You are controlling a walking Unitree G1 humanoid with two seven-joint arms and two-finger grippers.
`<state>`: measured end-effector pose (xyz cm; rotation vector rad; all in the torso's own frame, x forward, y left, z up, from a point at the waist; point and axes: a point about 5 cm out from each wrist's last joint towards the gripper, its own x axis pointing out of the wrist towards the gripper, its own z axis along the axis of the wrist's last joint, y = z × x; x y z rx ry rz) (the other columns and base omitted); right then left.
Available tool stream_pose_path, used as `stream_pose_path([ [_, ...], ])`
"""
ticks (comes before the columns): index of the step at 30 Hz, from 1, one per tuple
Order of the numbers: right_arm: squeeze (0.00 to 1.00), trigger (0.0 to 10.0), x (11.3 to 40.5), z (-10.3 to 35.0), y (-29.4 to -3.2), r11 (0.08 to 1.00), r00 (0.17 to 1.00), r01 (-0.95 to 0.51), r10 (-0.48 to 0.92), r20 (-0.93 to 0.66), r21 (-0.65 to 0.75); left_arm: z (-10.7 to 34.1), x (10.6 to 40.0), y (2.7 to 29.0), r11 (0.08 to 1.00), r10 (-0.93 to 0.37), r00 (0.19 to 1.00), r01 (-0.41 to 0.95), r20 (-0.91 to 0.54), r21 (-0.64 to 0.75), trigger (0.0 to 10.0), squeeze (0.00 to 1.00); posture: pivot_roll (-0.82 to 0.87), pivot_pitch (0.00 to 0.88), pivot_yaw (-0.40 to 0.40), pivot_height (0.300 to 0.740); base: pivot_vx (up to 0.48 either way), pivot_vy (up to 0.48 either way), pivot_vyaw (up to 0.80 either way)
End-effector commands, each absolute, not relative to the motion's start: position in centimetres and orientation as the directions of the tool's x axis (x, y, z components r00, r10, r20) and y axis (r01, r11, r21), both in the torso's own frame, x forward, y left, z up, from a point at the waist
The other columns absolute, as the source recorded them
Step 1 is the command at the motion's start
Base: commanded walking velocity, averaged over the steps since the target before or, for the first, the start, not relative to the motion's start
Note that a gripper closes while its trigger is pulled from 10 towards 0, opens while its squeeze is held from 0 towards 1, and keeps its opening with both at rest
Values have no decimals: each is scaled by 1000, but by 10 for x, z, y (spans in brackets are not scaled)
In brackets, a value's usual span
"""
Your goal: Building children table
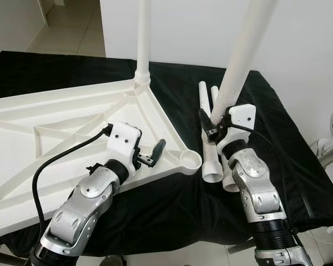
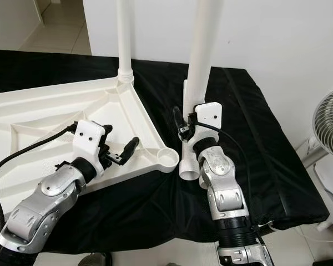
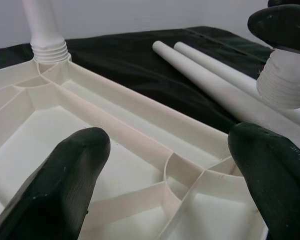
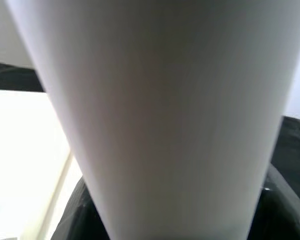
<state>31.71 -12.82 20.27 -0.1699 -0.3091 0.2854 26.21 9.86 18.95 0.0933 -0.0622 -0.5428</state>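
Two spare legs lie on the black cloth at 3 o'clock of the upturned tabletop, whose far corner carries a fitted leg. The left wrist view alone reveals the held leg's threaded end. Right gripper clasps that leg upright; left gripper, fingers spread, hovers at 9 o'clock of the corner socket.

The corner socket lies open from above, flanked by loose legs on the black cloth.
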Motion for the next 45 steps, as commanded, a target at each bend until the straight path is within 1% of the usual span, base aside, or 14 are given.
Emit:
stream_pose_path([
  [1,0,10000,319,203,-125,936,901,-275,331,282,-220,188,244,80,574,-815,579,811,-20,113,10000,0,104,175,-83,740,0,0,0],
  [4,0,10000,323,200,-119,925,888,-321,369,275,-203,185,242,80,563,-821,570,819,-39,113,10000,0,113,178,-92,740,0,0,0],
  [7,0,10000,325,199,-116,920,883,-336,382,272,-200,184,240,80,558,-825,564,824,-45,99,10000,0,113,178,-92,740,0,0,0],
  [10,0,10000,326,198,-105,906,863,-388,422,277,-171,181,233,82,517,-849,523,852,-81,80,10000,0,121,178,-99,740,0,0,0],
  [11,0,10000,326,198,-105,906,863,-388,422,277,-171,181,233,82,517,-849,523,852,-81,80,10000,0,121,178,-99,740,0,0,0],
  [12,0,10000,325,197,-102,901,858,-402,434,277,-166,179,228,83,481,-867,487,873,-105,80,10000,0,126,177,-105,740,0,0,0],
  [13,0,10000,325,197,-102,901,858,-402,434,277,-166,179,228,83,481,-867,487,873,-105,80,10000,0,126,177,-105,740,0,0,0],
  [16,0,10000,322,195,-94,886,843,-437,464,274,-154,179,218,86,429,-891,434,901,-137,66,10000,0,129,176,-110,740,0,0,0],
  [22,0,10000,314,192,-91,881,837,-454,473,276,-133,182,217,86,431,-890,436,900,-131,64,10000,0,131,175,-115,740,0,0,0],
  [27,0,10000,300,186,-89,885,844,-454,464,271,-103,184,221,87,457,-878,462,887,-126,66,10000,0,127,169,-118,740,0,0,0],
  [32,0,10000,294,186,-95,903,862,-421,427,272,-84,185,226,90,477,-866,482,876,-133,69,10000,0,122,167,-114,740,0,0,0],
  [36,0,10000,290,184,-100,914,876,-399,402,267,-70,186,227,91,480,-864,485,874,-136,69,10000,0,121,166,-112,740,0,0,0],
  [45,0,10000,284,176,-102,924,895,-380,381,234,-52,187,229,92,483,-862,489,872,-137,75,10000,0,120,163,-107,740,0,0,0],
])
